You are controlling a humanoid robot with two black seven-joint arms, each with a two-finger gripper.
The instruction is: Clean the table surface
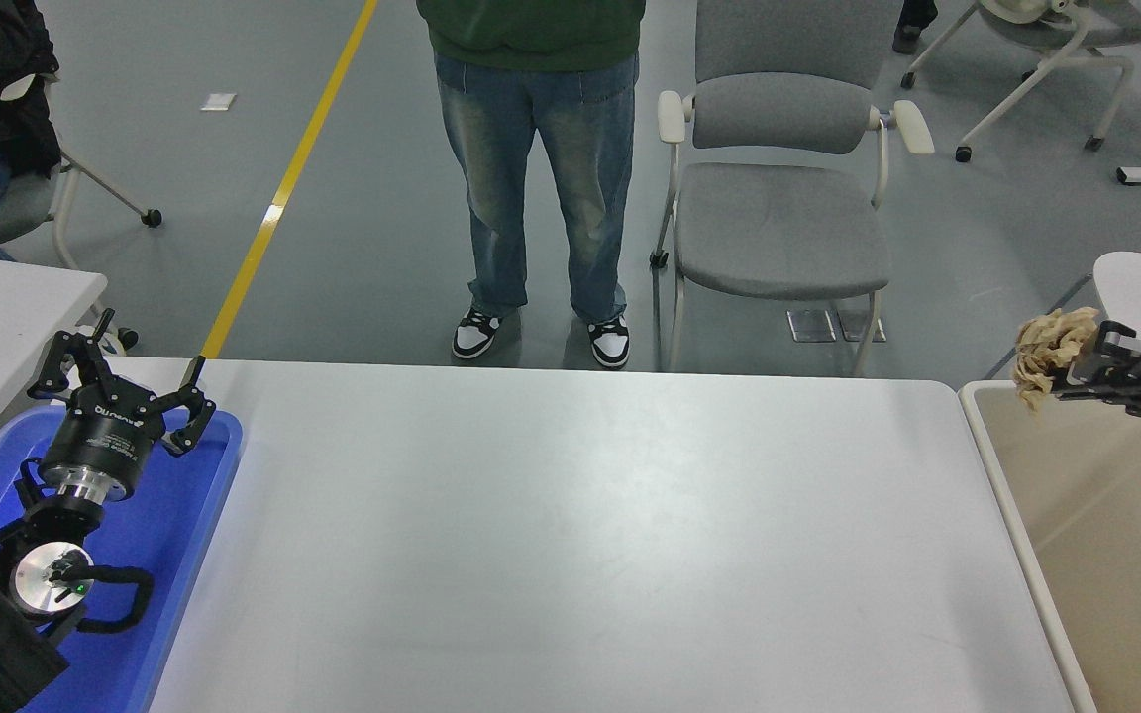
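Parked at the far left of the table surface (570,535), over the blue tray (189,515): the left gripper (120,381), jaws spread wide and holding nothing. Next along, the table surface itself, broad and white, filling the middle of the view from the tray's right rim across to the beige bin (1105,555) that butts against its right edge; no scrap visible anywhere on it. Beyond the table's far edge, a person (536,149) standing at about its middle, and a grey chair (778,198) further right. At the extreme right, past the table's rounded far-right corner and above the bin's far end: the right gripper (1076,371), jaws clamped on a crumpled brown paper wad (1051,352), which hangs in the air, touching neither table nor bin rim. Step in hand, by judgement: dropping the wad into the bin. Best done by carrying it well inside the bin's white rim before letting go, and lowering somewhat first, since so light a wad could drift or bounce back onto the table. Plenty of open room over the bin; only the rim beside the table's right edge and the small white table behind call for care.
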